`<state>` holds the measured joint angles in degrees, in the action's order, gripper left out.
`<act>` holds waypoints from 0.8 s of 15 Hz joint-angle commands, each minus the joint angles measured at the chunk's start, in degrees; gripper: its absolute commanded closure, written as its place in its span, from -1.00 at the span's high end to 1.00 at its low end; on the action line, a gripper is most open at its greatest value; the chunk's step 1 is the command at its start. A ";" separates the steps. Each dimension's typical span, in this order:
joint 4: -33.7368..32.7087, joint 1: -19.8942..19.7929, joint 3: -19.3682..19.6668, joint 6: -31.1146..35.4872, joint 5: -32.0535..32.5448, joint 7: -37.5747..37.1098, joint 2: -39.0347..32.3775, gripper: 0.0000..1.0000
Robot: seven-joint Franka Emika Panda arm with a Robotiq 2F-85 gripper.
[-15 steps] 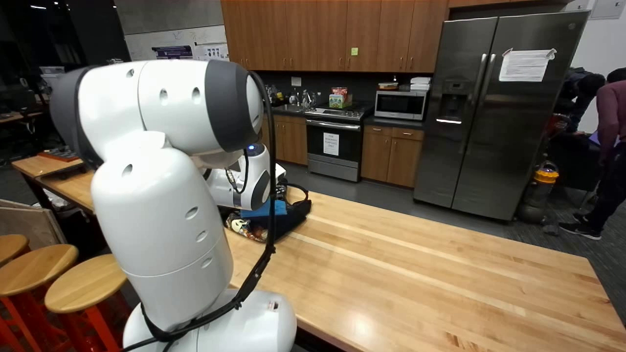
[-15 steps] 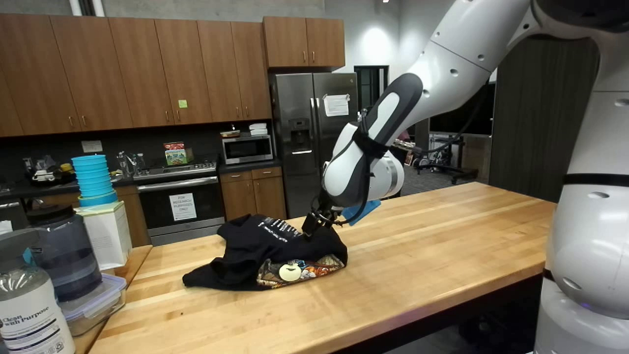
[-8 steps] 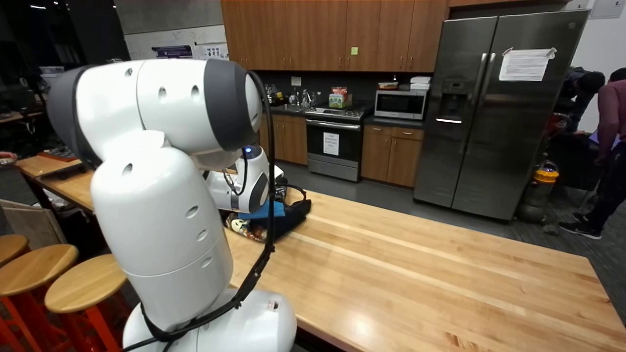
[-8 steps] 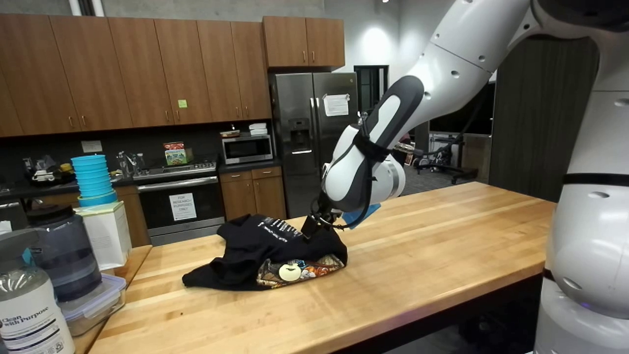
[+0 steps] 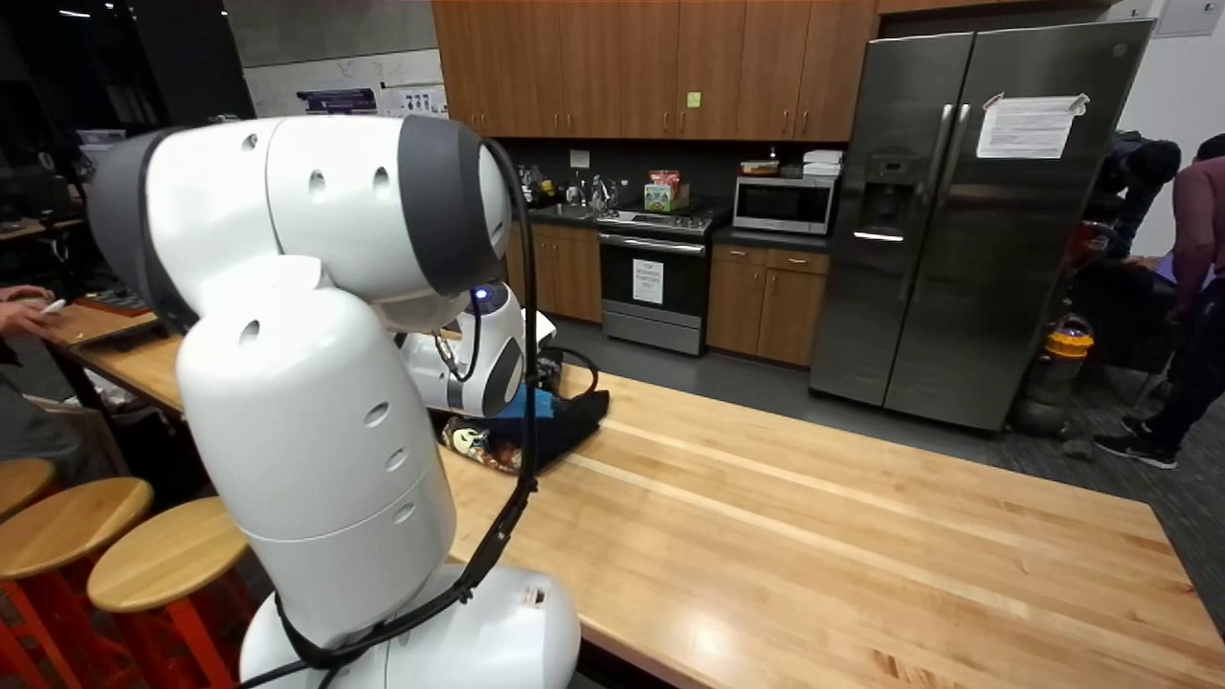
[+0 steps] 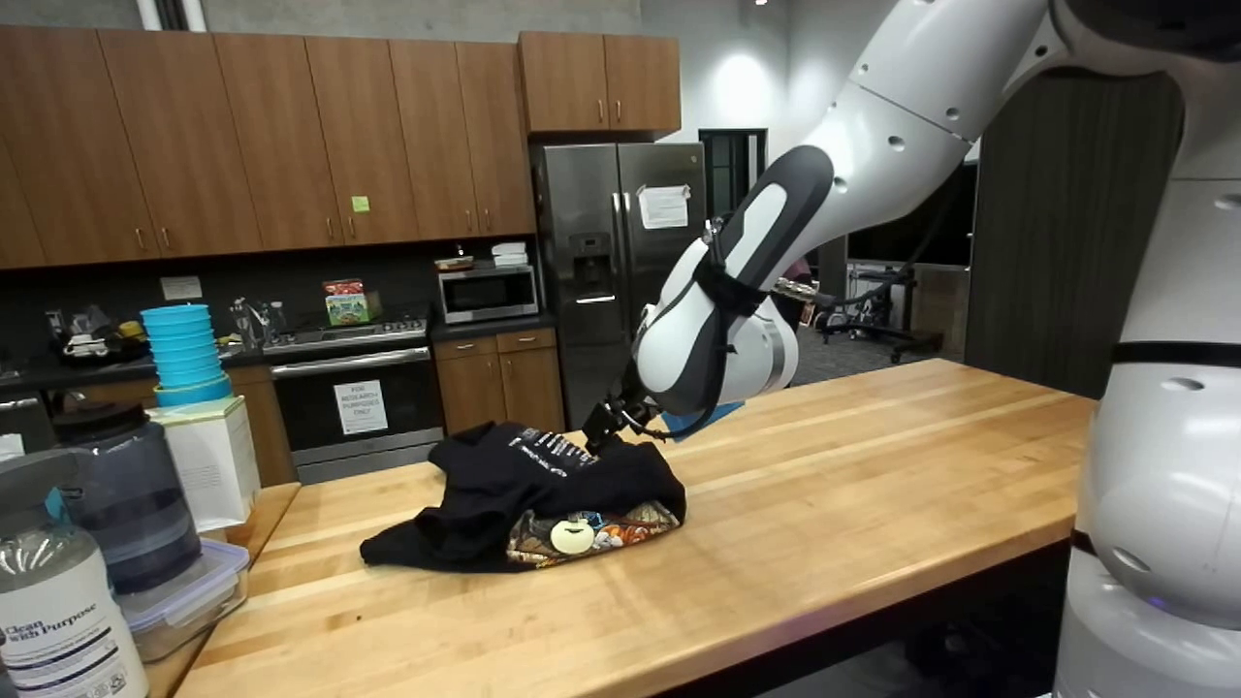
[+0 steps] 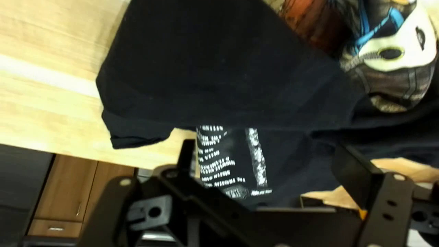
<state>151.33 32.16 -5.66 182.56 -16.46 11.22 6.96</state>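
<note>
Fingers [image 7: 355, 175] of the gripper [image 7: 265, 154] are spread wide with nothing gripped, near the rumpled black graphic T-shirt [image 6: 533, 499] lying on the surface [image 6: 824, 523]; whether they touch the cloth cannot be told. For a sure hold, best judgement says to set them astride the free edge of the folded flap [image 7: 219, 85], close slowly and pinch one layer, since thin fabric may slip or drag.

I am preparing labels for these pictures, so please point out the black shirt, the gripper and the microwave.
Black shirt [image 6: 567, 494], in an exterior view: plain cloth near its middle.
Gripper [image 7: 267, 159], in the wrist view: midway between fingertips.
Microwave [image 6: 486, 295], in an exterior view: its door.
</note>
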 commanded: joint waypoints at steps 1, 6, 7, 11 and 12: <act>1.79 -1.04 -1.17 7.20 -3.49 -4.90 2.44 1.00; 2.86 -10.90 -4.84 7.55 -7.31 -11.91 1.94 1.00; 3.13 -12.52 -5.20 7.05 -7.91 -13.03 1.84 1.00; 5.03 -15.45 -6.03 4.88 -4.93 -17.88 2.36 1.00; 4.73 -15.30 -6.36 3.50 -4.27 -18.81 2.64 1.00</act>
<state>154.73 18.13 -10.70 188.98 -24.32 -2.07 7.35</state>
